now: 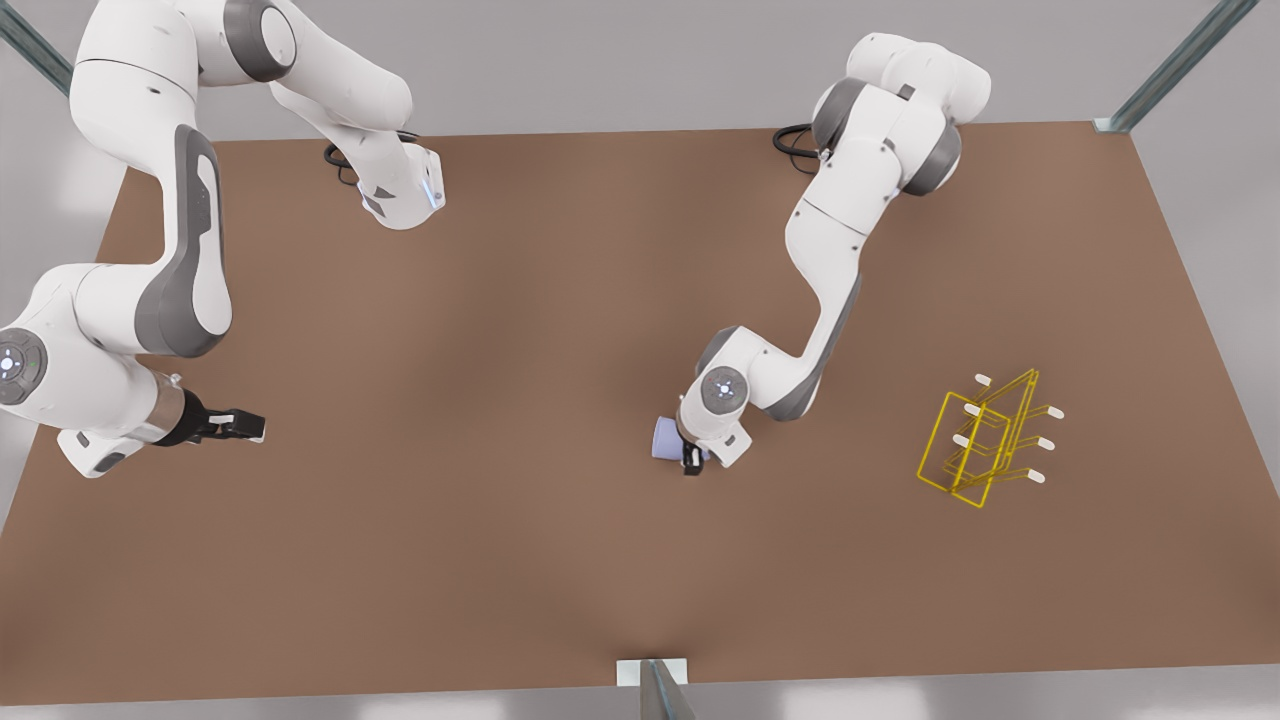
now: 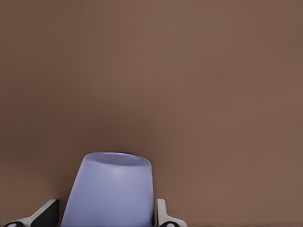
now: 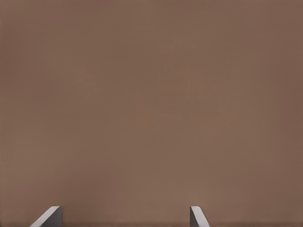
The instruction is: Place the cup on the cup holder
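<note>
No readable text, label, brand, number or sign appears on anything in these views.

The scene is evenly and softly lit from above. Only faint, diffuse shadows are cast on the brown table, with a darker patch beside the cup. No glare is seen.

cup base cut off, left tool mostly cropped

The cup sits mid-table, the cup holder toward the front view's right.
</note>
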Robot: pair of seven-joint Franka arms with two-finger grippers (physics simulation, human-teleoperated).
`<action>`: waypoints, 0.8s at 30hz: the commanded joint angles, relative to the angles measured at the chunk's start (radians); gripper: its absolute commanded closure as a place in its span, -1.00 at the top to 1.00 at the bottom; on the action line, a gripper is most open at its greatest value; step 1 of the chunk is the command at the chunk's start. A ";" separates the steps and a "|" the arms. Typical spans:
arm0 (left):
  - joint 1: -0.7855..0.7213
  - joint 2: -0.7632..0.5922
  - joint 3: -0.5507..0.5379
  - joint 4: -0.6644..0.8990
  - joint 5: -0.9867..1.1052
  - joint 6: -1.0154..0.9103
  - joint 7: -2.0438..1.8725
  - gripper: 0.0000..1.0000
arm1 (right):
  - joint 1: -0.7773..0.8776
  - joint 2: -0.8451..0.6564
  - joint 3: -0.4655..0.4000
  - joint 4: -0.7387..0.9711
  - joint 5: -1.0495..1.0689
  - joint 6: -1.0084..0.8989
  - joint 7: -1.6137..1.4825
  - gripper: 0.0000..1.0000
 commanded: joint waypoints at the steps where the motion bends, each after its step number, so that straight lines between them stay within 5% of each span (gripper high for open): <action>1: -0.004 0.002 0.000 0.000 0.000 0.019 0.055 1.00 | -0.003 0.000 0.000 0.000 0.001 -0.006 -0.011 1.00; 3: -0.006 0.011 0.000 0.000 0.000 0.019 0.055 1.00 | -0.001 0.000 0.000 0.000 0.003 -0.004 -0.005 1.00; 5: -0.006 0.011 0.000 0.000 -0.002 0.019 0.055 0.36 | 0.008 -0.001 0.002 0.005 0.001 0.002 -0.002 1.00; 9: -0.004 -0.018 0.000 0.003 -0.002 0.001 0.058 0.34 | 0.008 0.006 0.002 0.008 0.000 0.005 -0.002 1.00; 15: -0.006 -0.178 0.118 0.111 0.205 -0.550 0.024 0.36 | 0.005 0.022 0.002 0.011 0.001 0.029 -0.004 1.00; 16: -0.070 -0.171 0.217 0.111 0.291 -0.565 0.002 0.36 | 0.003 0.022 0.002 0.011 0.003 0.028 -0.004 1.00; 17: -0.222 -0.162 0.437 0.107 0.305 -0.568 0.002 0.36 | 0.003 0.022 0.002 0.011 0.003 0.029 -0.004 1.00; 18: -0.240 -0.162 0.462 0.106 0.401 -0.637 -0.004 0.36 | 0.002 0.022 0.002 0.011 0.004 0.029 -0.005 1.00; 19: -0.354 -0.138 0.599 0.097 0.464 -0.689 0.002 0.36 | 0.002 0.022 0.002 0.011 0.004 0.029 -0.005 1.00; 22: -0.693 -0.055 1.057 -0.106 0.477 -0.648 0.082 0.36 | 0.000 0.028 0.002 0.011 0.004 0.029 -0.008 1.00; 24: -0.751 0.017 1.137 -0.146 0.483 -0.646 0.114 0.36 | -0.001 0.029 0.002 0.011 0.004 0.029 -0.011 1.00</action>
